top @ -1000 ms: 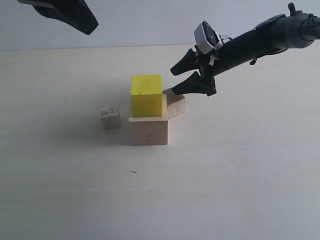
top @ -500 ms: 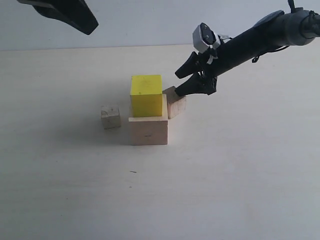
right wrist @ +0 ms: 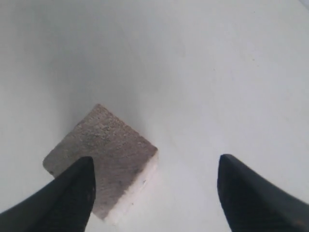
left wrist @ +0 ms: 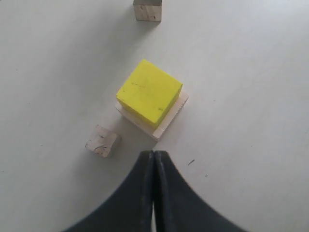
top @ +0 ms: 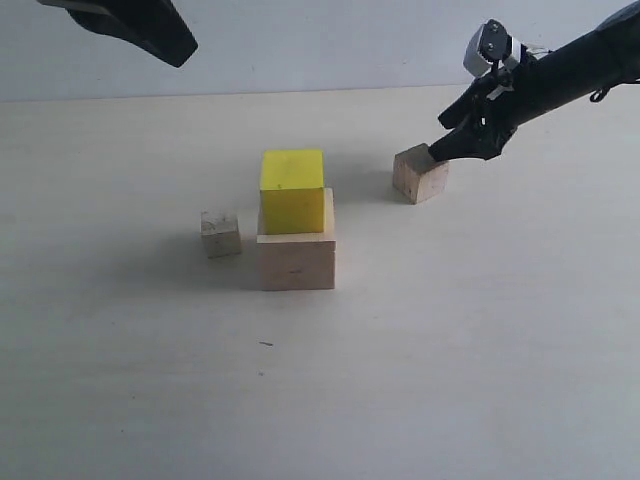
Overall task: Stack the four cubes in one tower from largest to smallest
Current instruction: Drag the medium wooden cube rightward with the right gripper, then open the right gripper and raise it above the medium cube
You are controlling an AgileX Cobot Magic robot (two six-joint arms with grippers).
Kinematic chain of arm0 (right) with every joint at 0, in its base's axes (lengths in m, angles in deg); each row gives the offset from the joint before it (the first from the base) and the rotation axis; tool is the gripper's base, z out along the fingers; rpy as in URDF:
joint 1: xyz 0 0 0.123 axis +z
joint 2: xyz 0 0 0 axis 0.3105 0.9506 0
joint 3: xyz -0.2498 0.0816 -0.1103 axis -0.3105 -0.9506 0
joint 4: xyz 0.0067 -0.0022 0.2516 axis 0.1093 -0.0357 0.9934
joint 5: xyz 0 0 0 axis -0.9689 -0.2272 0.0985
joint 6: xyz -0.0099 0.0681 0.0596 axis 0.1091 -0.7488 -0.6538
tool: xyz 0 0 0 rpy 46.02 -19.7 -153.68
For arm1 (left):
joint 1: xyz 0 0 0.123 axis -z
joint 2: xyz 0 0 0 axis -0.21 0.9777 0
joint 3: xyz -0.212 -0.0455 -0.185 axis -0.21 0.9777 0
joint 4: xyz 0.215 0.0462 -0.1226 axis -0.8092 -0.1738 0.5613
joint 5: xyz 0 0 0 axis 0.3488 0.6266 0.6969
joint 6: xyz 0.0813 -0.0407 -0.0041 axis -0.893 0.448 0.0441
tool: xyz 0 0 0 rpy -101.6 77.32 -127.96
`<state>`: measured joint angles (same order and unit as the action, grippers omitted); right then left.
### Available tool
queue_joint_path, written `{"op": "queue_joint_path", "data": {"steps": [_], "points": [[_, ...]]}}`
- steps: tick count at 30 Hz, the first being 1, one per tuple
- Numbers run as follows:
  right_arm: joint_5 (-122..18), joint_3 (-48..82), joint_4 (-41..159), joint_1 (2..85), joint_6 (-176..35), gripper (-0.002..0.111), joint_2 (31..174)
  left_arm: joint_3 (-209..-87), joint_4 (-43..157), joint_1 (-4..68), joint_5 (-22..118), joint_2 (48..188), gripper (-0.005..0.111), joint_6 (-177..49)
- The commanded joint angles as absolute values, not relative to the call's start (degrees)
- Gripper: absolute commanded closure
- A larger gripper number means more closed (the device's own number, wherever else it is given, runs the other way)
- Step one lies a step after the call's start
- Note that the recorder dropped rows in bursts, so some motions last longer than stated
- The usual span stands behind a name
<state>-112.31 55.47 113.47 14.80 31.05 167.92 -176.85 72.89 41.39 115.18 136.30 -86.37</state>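
The bright yellow cube [top: 292, 190] [left wrist: 148, 95] sits on the large pale wood cube [top: 296, 260] [left wrist: 170, 121], making a two-block tower. To the tower's left, the smallest pale wood cube [top: 220, 233] [left wrist: 102, 141] rests on the table. The brownish wood cube [top: 420, 173] [right wrist: 104, 157] [left wrist: 147, 8] lies apart, right of the tower and farther back. My right gripper [top: 441, 140] [right wrist: 155, 162] is open just over it. One finger overlaps the cube's top and the other hangs over bare table. High at the back left, my left gripper [top: 150, 30] [left wrist: 154, 154] is shut on nothing.
A pale tabletop [top: 450, 350] spreads around the blocks. A white wall [top: 300, 40] rises behind its far edge. A small dark speck [top: 265, 344] lies in front of the tower.
The brownish cube went from leaning against the tower's right side to a spot farther right and back. The right gripper moved the same way with it. The left arm stayed put.
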Motion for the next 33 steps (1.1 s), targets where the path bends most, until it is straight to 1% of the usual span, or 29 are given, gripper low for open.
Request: {"op": "queue_joint_path", "data": {"steps": [1, 5, 8, 12, 14, 17, 21, 24, 27, 33], "points": [[-117.1, 55.4, 117.2, 14.8, 34.3, 0.041, 164.9, -176.6, 72.9, 41.2, 114.1, 135.9, 0.107, -86.5], [-119.0, 55.4, 115.0, 15.1, 34.0, 0.041, 162.4, -176.6, 72.9, 41.2, 114.1, 135.9, 0.107, -86.7], [-117.0, 55.4, 112.4, 15.1, 33.6, 0.041, 160.7, -176.6, 72.9, 41.2, 114.1, 135.9, 0.107, -87.4], [-116.9, 55.4, 104.9, 15.7, 30.7, 0.041, 159.1, -176.6, 73.0, 41.2, 113.5, 135.9, 0.107, -87.9], [-116.2, 55.4, 102.1, 16.1, 24.9, 0.041, 158.0, -176.6, 73.1, 41.2, 113.5, 135.9, 0.107, -87.9], [-115.4, 55.4, 102.5, 17.2, 9.3, 0.041, 156.3, -176.6, 73.0, 41.2, 113.4, 135.9, 0.107, -87.9], [-122.1, 55.4, 102.1, 17.8, -9.8, 0.041, 154.2, -176.6, 74.0, 41.2, 113.4, 135.9, 0.107, -87.9], [-122.3, 55.4, 102.8, 17.8, -20.8, 0.041, 153.2, -176.6, 74.5, 41.2, 112.7, 135.9, 0.107, -87.9], [-122.3, 55.4, 103.0, 17.8, -27.5, 0.041, 152.9, -176.6, 74.9, 41.2, 112.2, 135.9, 0.107, -87.9], [-122.3, 55.4, 103.0, 17.8, -27.6, 0.041, 153.3, -176.6, 75.9, 41.2, 112.5, 135.9, 0.107, -87.9]]}}
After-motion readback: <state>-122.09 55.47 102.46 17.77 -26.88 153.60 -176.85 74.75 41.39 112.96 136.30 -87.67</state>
